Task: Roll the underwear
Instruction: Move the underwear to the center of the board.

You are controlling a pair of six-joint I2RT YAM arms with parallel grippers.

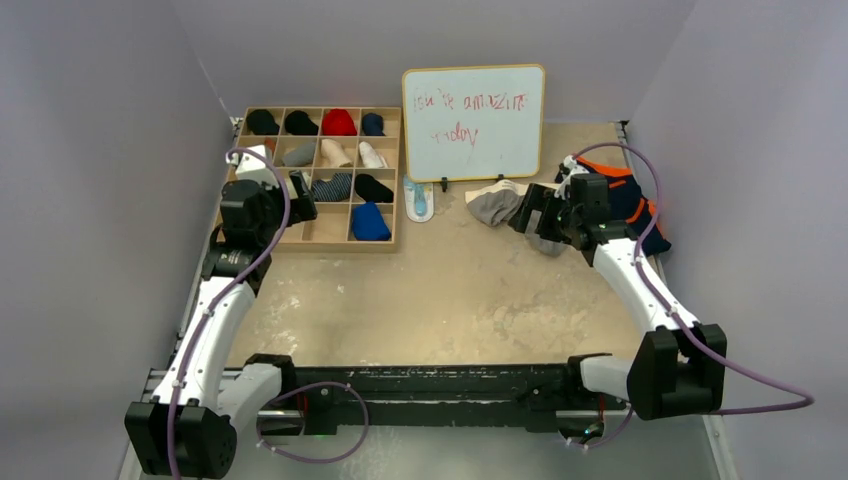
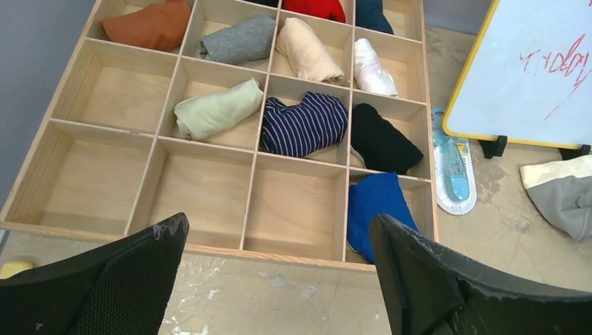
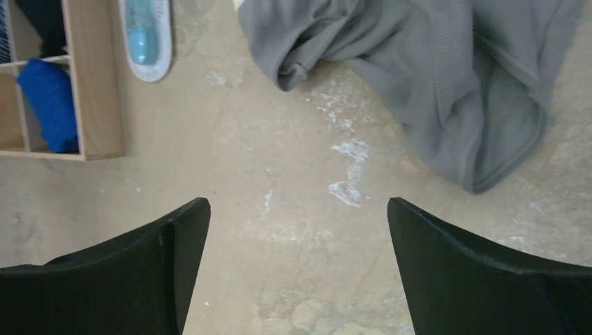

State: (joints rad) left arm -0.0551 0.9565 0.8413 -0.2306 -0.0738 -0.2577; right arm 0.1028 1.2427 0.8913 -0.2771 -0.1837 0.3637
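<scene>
Two briefs lie upper right in the top view: grey briefs crumpled below the whiteboard, navy briefs beside the right gripper. Both it and the left gripper gape empty. Grabbing just one bunched layer could make the roll lopsided imo.
</scene>
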